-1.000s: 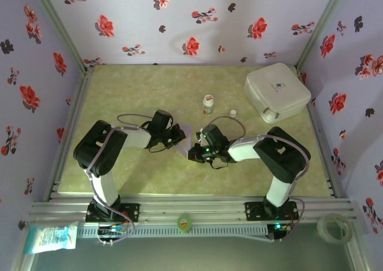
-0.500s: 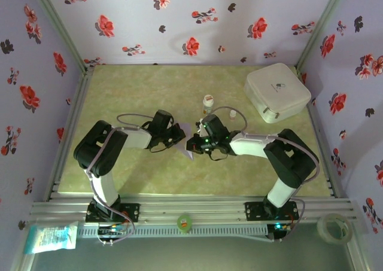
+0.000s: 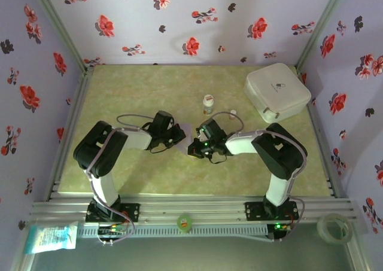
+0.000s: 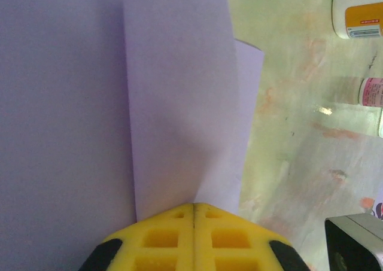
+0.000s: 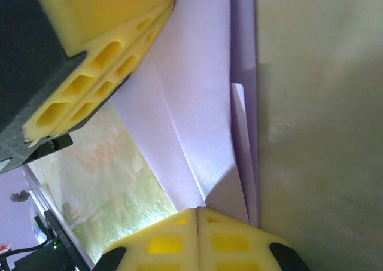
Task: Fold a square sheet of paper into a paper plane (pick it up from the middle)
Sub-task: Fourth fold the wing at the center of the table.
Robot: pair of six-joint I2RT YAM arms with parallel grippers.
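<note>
While both arms reach toward the middle of the tabletop [image 3: 131,91], the lilac paper [image 3: 186,133] sits between them, just toward 6 o'clock of centre.

- Left gripper [image 3: 177,137]: at the paper's 9 o'clock; yellow fingers [image 4: 167,238] pressed together, pinching the paper's edge.
- Right gripper [image 3: 194,147]: at the paper's 5 o'clock; fingers [image 5: 230,242] likewise clamped on an edge.
- Paper: creased, several overlapping layers.
- Orange-labelled bottle [image 3: 207,103]: at the paper's 1 o'clock, apart from it.
- Smaller bottle [image 3: 232,112]: at 2 o'clock.
- White box [image 3: 277,91]: tabletop's 2 o'clock corner.
</note>
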